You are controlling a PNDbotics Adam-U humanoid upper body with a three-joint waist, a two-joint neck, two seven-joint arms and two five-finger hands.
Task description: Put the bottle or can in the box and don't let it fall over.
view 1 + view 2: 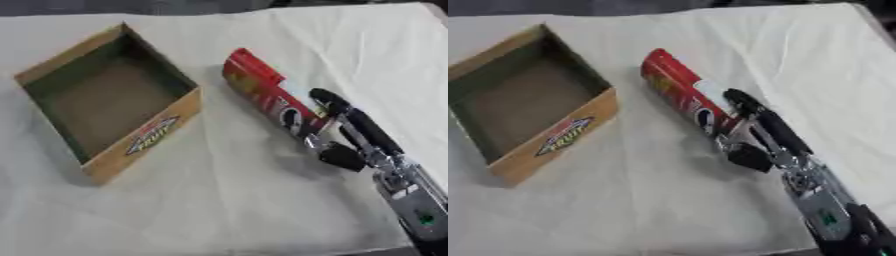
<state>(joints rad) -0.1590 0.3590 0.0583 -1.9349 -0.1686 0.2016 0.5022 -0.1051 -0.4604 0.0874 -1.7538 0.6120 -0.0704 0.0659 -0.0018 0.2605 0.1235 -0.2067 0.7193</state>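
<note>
Nearest the camera, at the desk's (219, 210) near right corner, the robot's right arm comes in, and its right hand (346, 135) reaches up to the lower end of the can. On the left side of the desk, toward the far left corner, sits the cardboard box (109, 100), open at the top, empty, with a printed label on its near wall. Right of it, about mid-desk and well apart from the box, the red can (262, 90) lies on its side on the white cloth, its red end pointing away toward the far edge. The fingers (331, 100) lie along one side of the can and the thumb curls against the other, so the hand is around the can near its base, though how fully it closes, and whether it grips the can yet, is hard to tell.

To do this step well, I judge the hand should close squarely across the body, lift, turn the can upright, and set its base flat on the box floor before opening.

The right eye view shows more of the wrist and forearm; the left eye view shows the box whole. No left hand appears in either.
</note>
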